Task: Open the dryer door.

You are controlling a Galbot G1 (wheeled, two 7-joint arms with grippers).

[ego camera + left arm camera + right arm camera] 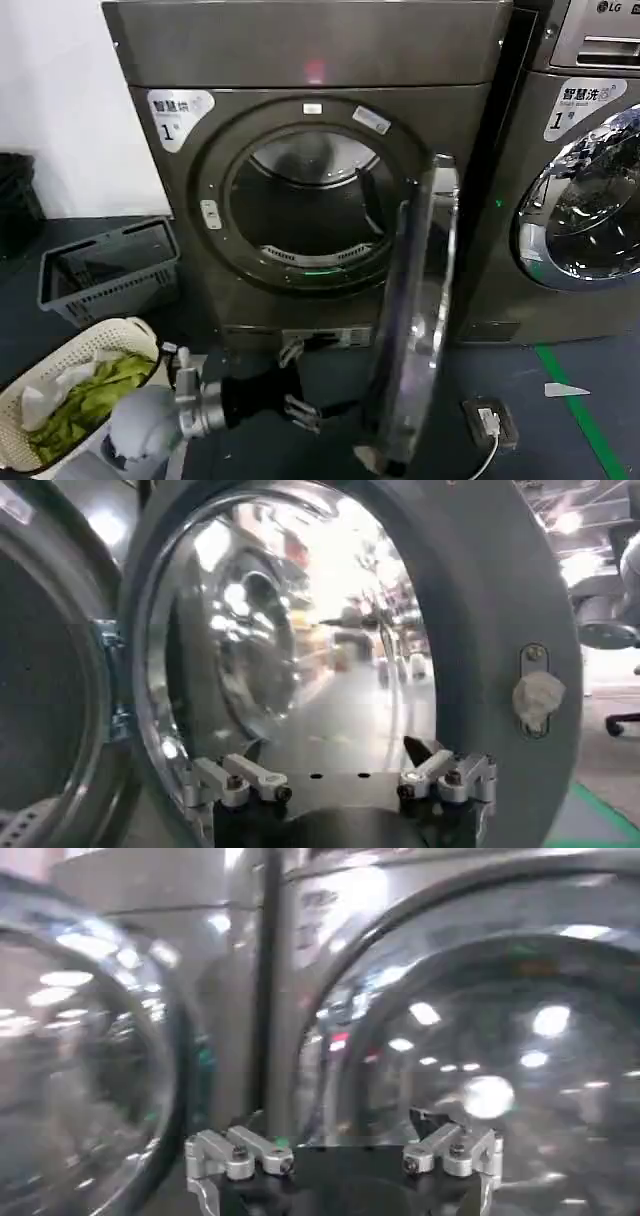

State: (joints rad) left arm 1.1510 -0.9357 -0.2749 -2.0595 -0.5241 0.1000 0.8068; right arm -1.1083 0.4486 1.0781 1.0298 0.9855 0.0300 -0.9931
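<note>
Greens in cream basket (grey basket bare)

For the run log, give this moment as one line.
dryer door: swung open, edge-on | left pincer: open, beside door's inner face | right pincer: open, facing machine fronts

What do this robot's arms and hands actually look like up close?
The left arm has rounded pale grey shells and a silver metal cuff, ending in a black left hand with black-tipped fingers. Up close, the left hand and the right hand show black bodies and silver finger links with dark bolts.

Laundry room: side-by-side machines, baskets
</note>
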